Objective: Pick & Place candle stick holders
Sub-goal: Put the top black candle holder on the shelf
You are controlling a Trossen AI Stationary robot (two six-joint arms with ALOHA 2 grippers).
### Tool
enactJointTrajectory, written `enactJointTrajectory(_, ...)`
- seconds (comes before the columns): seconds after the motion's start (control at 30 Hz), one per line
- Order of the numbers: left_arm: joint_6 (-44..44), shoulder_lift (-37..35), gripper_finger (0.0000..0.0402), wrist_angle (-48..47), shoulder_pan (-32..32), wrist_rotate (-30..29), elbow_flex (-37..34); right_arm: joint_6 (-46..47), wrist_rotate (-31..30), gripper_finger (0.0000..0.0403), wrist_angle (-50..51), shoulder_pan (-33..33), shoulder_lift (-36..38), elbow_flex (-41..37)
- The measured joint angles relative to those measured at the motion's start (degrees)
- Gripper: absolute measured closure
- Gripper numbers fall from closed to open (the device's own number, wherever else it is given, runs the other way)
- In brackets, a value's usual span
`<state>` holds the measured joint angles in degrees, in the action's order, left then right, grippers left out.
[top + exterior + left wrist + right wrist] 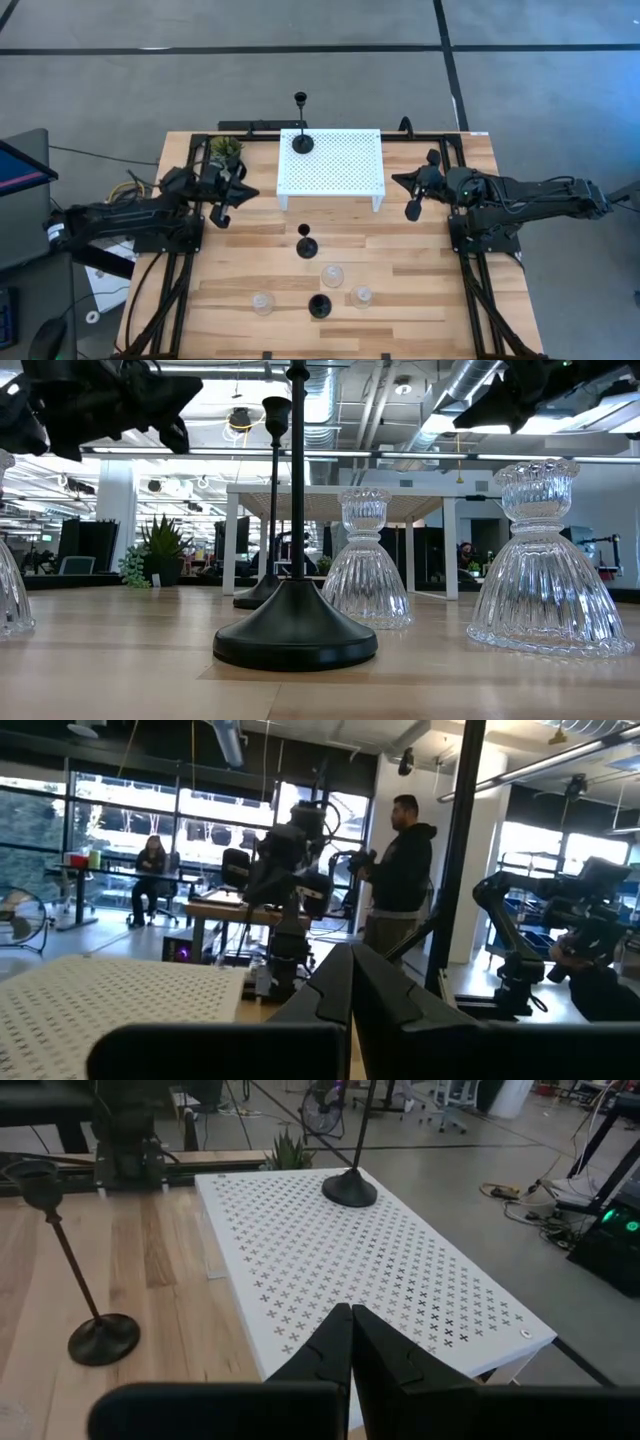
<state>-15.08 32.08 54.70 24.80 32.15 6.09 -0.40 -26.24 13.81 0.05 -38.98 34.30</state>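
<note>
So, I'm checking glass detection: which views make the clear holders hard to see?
High view: the three squat clear glass holders nearly vanish against the pale wooden table. Low view: backlit by bright ceiling lights, their ribs stand out; the nearest black disc-base holder reads as silhouette.

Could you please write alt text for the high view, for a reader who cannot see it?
One black disc-based candle stick holder stands on a white perforated metal rack on a wooden table. Two black and three clear glass holders sit in front. The left gripper and right gripper flank the rack, both shut.
</note>
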Motion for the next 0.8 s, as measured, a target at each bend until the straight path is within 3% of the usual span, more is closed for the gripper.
enactJointTrajectory(0.53,12.56,0.81,0.0399,-8.67,-20.86,-24.92,0.02,0.04,0.66,0.0403,-0.18,0.0,0.0,0.0)
enactJointTrajectory(0.8,19.41,5.58,0.0399,-9.91,-31.23,-35.21,1.17,0.03,0.66,0.0403,-0.16,0.0,0.0,0.0)
